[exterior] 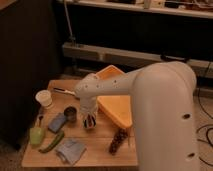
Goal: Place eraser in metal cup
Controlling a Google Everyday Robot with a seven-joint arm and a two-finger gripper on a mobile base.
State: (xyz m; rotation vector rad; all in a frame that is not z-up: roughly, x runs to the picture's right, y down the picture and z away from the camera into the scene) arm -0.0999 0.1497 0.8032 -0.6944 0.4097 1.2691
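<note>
Gripper point(90, 121) hangs pointing down at centre frame, low over the wooden table point(98, 146), just right of the metal cup point(70, 114). I cannot tell whether it is spread, closed or carrying anything. A bluish block I read as the eraser point(57, 123) lies flat just left of the cup. Orange tray point(117, 102) sits right of the gripper, white cup point(45, 98) toward the table's upper left, blue cloth point(71, 150) near the front edge.

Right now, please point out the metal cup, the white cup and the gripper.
metal cup point(70, 114), camera view, its middle.
white cup point(44, 99), camera view, its side wall.
gripper point(90, 121), camera view, its lower end, just right of the metal cup.
</note>
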